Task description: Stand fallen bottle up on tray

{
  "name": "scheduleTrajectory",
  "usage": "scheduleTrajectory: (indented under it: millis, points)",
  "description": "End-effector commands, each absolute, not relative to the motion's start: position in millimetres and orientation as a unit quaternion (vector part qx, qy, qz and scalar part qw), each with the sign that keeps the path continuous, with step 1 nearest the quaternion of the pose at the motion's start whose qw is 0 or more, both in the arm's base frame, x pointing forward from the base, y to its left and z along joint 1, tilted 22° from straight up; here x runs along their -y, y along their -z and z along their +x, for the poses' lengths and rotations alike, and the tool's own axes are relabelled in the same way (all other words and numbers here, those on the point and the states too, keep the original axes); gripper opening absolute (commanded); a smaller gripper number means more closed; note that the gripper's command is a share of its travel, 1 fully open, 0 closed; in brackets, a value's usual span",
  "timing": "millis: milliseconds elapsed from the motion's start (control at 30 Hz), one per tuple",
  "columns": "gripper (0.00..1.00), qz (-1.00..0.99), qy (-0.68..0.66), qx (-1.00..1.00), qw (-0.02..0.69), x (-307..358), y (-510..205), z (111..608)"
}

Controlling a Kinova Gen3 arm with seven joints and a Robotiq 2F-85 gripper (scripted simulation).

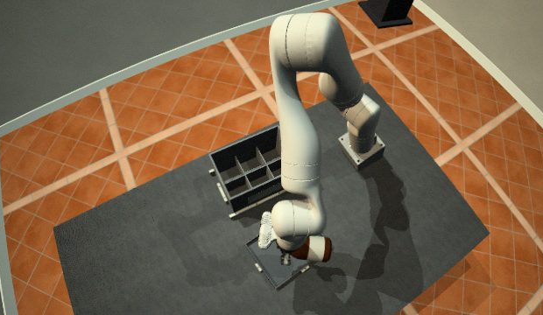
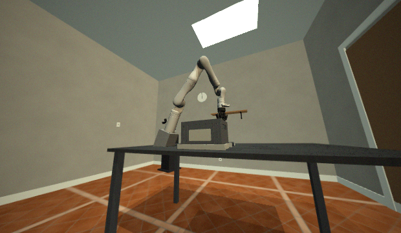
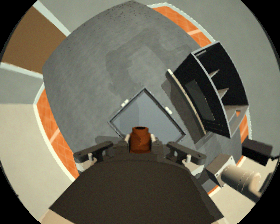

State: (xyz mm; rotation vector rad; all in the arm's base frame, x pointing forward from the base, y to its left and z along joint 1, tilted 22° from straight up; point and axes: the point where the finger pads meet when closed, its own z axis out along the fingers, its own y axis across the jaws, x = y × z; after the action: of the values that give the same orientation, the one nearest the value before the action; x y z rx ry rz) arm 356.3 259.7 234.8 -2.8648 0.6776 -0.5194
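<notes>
My gripper (image 3: 140,139) is shut on the brown bottle (image 3: 139,139), whose end shows between the two fingers in the wrist view. In the top view the bottle (image 1: 314,249) is brown with a white label. It sticks out sideways from under the wrist, above the right edge of the tray (image 1: 277,267). The flat dark tray (image 3: 145,117) lies on the table well below the fingers. In the exterior view the gripper (image 2: 222,116) hangs about level with the crate's top. Whether the bottle is level or tilted, I cannot tell.
The dark crate (image 1: 250,172) with several open compartments stands just behind the tray, and it also shows in the wrist view (image 3: 211,92). The arm's base (image 1: 361,150) is bolted at the far right of the table. The table's front edge is some way from the tray.
</notes>
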Motion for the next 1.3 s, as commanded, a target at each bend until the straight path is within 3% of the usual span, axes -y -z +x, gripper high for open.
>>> scheduleTrajectory:
  millis: [0,1267]
  points:
    - [0.0,-0.955,0.174,-0.226,0.077,-260.0,-235.5,356.4]
    - [0.0,-0.954,0.179,-0.227,0.073,-259.4,-234.8,355.9]
